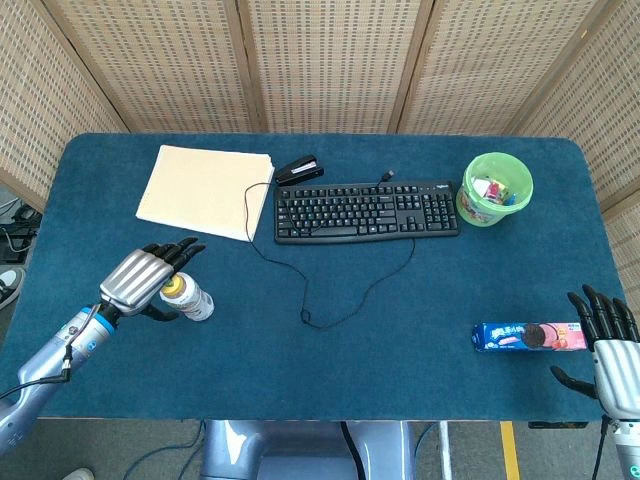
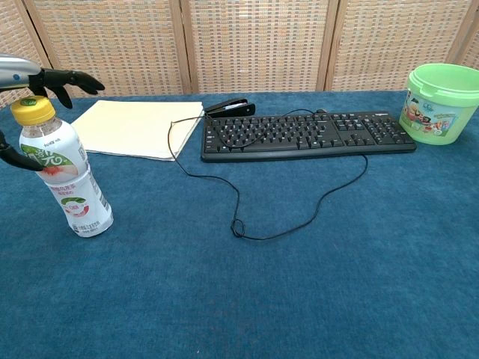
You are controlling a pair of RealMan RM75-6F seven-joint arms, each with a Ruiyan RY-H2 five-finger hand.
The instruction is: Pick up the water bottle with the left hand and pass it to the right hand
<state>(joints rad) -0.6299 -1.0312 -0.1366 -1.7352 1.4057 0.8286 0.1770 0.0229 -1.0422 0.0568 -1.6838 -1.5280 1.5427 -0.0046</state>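
The water bottle point(image 1: 187, 297) point(image 2: 63, 176) stands upright on the blue table, clear with a yellow cap and a peach label. My left hand point(image 1: 148, 278) point(image 2: 45, 78) hovers at the bottle's left side, its fingers spread over the cap and the thumb low beside the body; nothing shows it gripping. My right hand point(image 1: 612, 352) hovers open at the table's front right edge, fingers spread, far from the bottle. The chest view does not show the right hand.
A black keyboard point(image 1: 366, 210) with a looping cable point(image 1: 330, 300) lies mid-table. A beige folder point(image 1: 205, 190) and a stapler point(image 1: 298, 169) sit at the back left, a green bucket point(image 1: 497, 188) at the back right. A cookie pack point(image 1: 530, 336) lies near my right hand.
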